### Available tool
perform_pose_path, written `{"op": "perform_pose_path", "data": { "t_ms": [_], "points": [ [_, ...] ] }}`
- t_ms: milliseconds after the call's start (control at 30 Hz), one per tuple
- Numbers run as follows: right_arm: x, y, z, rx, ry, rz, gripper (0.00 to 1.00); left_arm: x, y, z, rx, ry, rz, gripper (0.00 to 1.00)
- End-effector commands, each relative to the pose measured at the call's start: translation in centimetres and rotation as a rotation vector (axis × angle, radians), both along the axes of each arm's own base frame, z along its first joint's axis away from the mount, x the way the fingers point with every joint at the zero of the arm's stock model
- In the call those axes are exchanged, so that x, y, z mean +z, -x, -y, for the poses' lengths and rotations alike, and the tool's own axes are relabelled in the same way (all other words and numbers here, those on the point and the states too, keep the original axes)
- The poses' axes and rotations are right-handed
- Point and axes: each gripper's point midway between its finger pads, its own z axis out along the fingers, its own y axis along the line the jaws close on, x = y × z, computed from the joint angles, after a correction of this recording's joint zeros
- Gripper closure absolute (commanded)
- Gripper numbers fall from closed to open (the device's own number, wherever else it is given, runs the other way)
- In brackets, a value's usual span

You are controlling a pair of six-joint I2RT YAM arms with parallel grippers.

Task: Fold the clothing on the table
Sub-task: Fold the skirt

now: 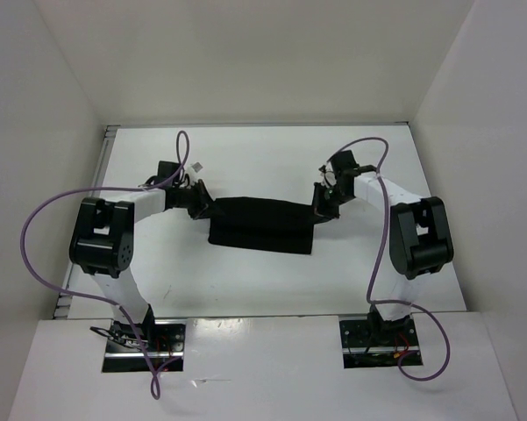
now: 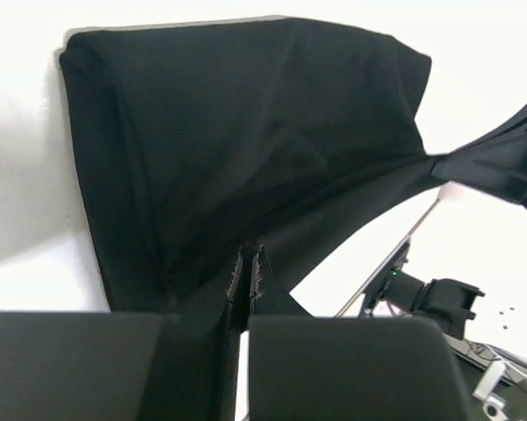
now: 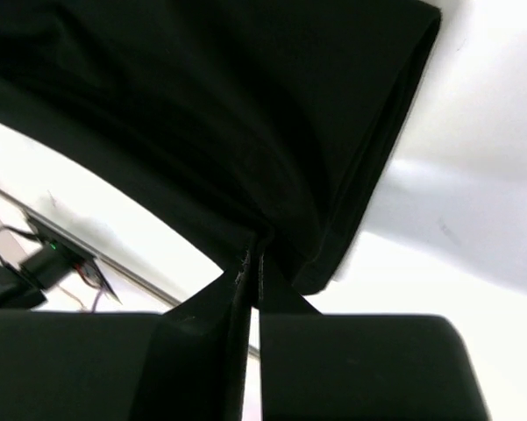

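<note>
The clothing (image 1: 261, 224) sits at the centre of the overhead view, a black band stretched left to right across the middle of the table (image 1: 245, 285). I have it by both ends. My left gripper (image 1: 203, 204), just left of centre in that view, is closed tight on the garment's left end. In the left wrist view the two fingers meet at the bottom centre of the frame with a thin ridge of fabric squeezed between them, and the cloth fans out from that pinch toward the top of the frame. My right gripper (image 1: 321, 202), just right of centre overhead, has the opposite end in the same way, with its jaws pressed together on a gathered fold and barely a slit between them. The upper edge runs taut from one pinch to the other; the lower part extends toward the bottom of the frame, and I cannot tell how much of it rests on the white surface.
</note>
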Motion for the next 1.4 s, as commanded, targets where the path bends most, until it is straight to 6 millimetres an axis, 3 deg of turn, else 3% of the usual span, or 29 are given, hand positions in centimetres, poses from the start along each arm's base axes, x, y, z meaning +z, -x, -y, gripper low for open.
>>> {"op": "perform_pose_path", "data": {
  "t_ms": [0,100,133,200,267,333,433,467,567,633,667,700,733,767,800,900,1133,1200,1367],
  "points": [
    [-0.9,3.3,-0.4,0.071,0.034,-0.083,0.91,0.7,0.2,-0.6,-0.007,-0.039,0.038,1.0],
    [-1.6,5.7,-0.9,0.111,0.029,-0.15,0.77,0.0,1.4,-0.6,-0.025,-0.033,-0.014,0.86],
    [-1.8,6.2,-0.7,0.111,0.033,-0.171,0.7,0.0,1.9,-0.4,-0.034,-0.02,-0.037,0.69],
    [-0.9,7.0,-0.4,0.119,0.037,-0.177,0.67,0.5,2.7,-0.4,-0.046,-0.017,-0.044,0.53],
    [0.5,7.9,-0.2,0.119,0.036,-0.175,0.63,0.9,4.3,-0.5,-0.058,-0.016,-0.073,0.45],
    [2.0,8.0,-0.2,0.119,0.031,-0.153,0.63,1.6,5.4,-0.5,-0.072,-0.007,-0.085,0.43],
    [4.6,7.5,-0.1,0.095,0.034,-0.101,0.63,4.7,5.5,-0.2,-0.072,0.018,-0.026,0.43],
    [5.5,6.7,-0.4,0.084,0.025,-0.074,0.63,6.4,4.9,-0.1,-0.067,0.024,0.015,0.45],
    [7.1,4.3,-1.2,0.053,-0.003,-0.007,0.66,8.4,3.5,-0.2,-0.056,0.012,0.073,0.54],
    [6.5,2.3,-1.8,0.033,-0.015,0.01,0.71,9.2,1.7,0.0,-0.049,0.02,0.117,0.65],
    [6.6,1.2,-2.3,0.038,-0.032,0.029,0.72,8.4,1.0,0.1,-0.042,0.023,0.097,0.76],
    [6.4,-0.1,-2.8,0.023,-0.045,0.054,0.73,8.2,0.4,0.3,-0.05,0.035,0.119,0.81],
    [5.0,-0.9,-3.0,0.014,-0.041,0.027,0.75,8.2,-0.4,0.4,-0.031,0.049,0.112,0.85],
    [4.9,-1.9,-3.6,0.006,-0.062,0.033,0.77,7.1,-0.8,0.7,-0.032,0.065,0.086,0.89],
    [4.3,-2.4,-4.1,0.007,-0.066,0.031,0.78,7.2,-1.8,0.8,-0.027,0.072,0.111,0.91],
    [2.1,-5.0,-6.3,0.018,-0.1,0.047,0.82,4.5,-2.9,1.7,-0.021,0.076,0.069,0.94],
    [-0.1,-5.9,-11.0,0.102,-0.152,0.016,0.88,1.2,-3.6,2.1,-0.013,0.045,0.035,1.0],
    [0.1,-5.5,-12.6,0.133,-0.18,0.01,0.88,-0.4,-3.4,1.7,-0.001,0.006,-0.002,1.0],
    [-1.8,-4.2,-14.3,0.179,-0.185,-0.037,0.88,-3.9,-2.6,0.7,0.03,-0.065,-0.074,1.0]
  ]
}}
